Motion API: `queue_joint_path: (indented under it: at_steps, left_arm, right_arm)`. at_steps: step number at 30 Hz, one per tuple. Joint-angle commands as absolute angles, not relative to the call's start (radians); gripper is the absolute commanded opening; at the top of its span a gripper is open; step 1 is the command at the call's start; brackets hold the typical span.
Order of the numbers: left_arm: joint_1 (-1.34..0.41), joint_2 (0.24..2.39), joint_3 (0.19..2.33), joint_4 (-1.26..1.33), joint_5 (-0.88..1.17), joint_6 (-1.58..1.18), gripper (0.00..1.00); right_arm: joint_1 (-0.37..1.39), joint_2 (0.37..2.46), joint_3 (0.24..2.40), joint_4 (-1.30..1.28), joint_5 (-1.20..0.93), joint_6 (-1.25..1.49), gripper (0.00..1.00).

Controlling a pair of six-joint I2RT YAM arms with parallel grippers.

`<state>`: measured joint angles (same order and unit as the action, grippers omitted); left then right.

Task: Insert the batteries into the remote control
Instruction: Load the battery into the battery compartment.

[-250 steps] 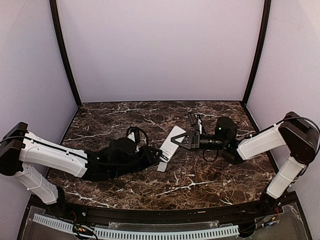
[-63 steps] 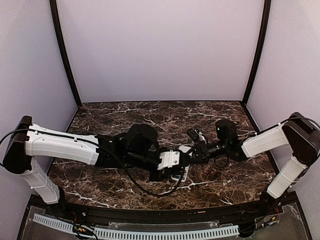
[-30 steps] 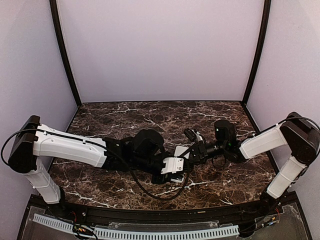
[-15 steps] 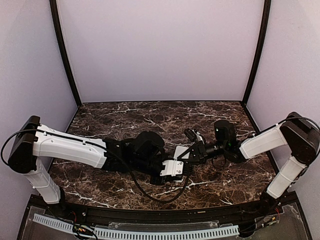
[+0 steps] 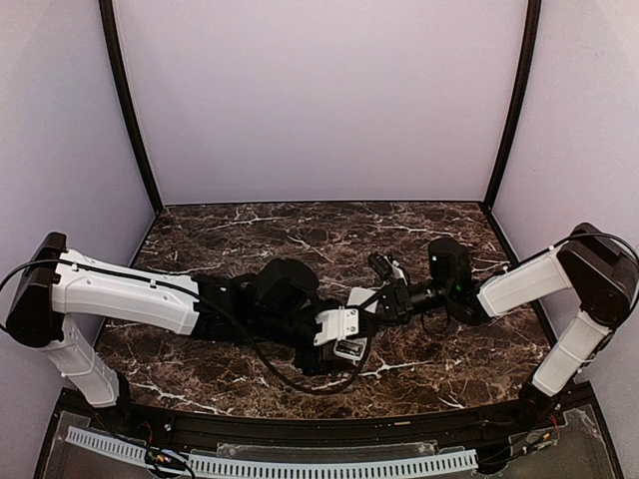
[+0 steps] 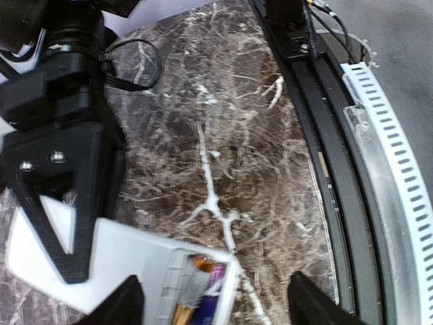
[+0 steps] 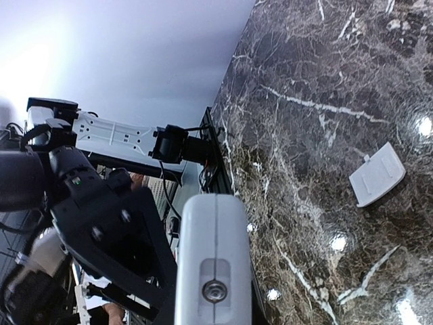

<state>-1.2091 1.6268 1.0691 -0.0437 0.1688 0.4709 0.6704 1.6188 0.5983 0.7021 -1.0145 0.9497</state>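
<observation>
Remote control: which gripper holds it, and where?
The right gripper holds the remote control by the end opposite its open battery bay; the left gripper has jaws open at the bay end.

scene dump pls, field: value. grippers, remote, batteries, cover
right gripper: shut on remote
left gripper: open, fingers either side of the remote's bay end
remote: battery bay uncovered, facing the left wrist camera
batteries: in the bay, orange and purple showing; count unclear
cover: off, flat on table, apart from remote
</observation>
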Motion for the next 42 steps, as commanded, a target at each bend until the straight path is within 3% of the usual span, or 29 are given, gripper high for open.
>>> queue_joint_path:
  at_steps: [1,3,8,14,22,42]
  left_arm:
    - [-1.18,1.51,1.031,0.069,0.066,0.251,0.92]
    - [-1.167,1.473,1.009,0.087,0.037,0.164,0.98]
    - [-1.122,1.41,0.957,0.087,-0.037,-0.099,0.99]
    - [-1.085,1.398,0.845,0.165,0.14,-0.311,0.99]
    - [-1.087,1.493,0.773,0.389,0.265,-0.565,0.89]
    - [-1.138,1.612,0.872,0.348,0.257,-0.537,0.81]
  right_arm:
    - [0.685,1.646,0.607,0.749,-1.073,0.965,0.0]
    - [0.684,1.647,0.607,0.759,-1.069,0.966,0.0]
    - [0.681,1.643,0.61,0.786,-1.054,0.971,0.0]
    - [0.678,1.629,0.612,0.804,-1.034,0.978,0.0]
    - [0.677,1.617,0.618,0.794,-1.022,0.974,0.0]
    - [0.678,1.612,0.623,0.767,-1.014,0.963,0.0]
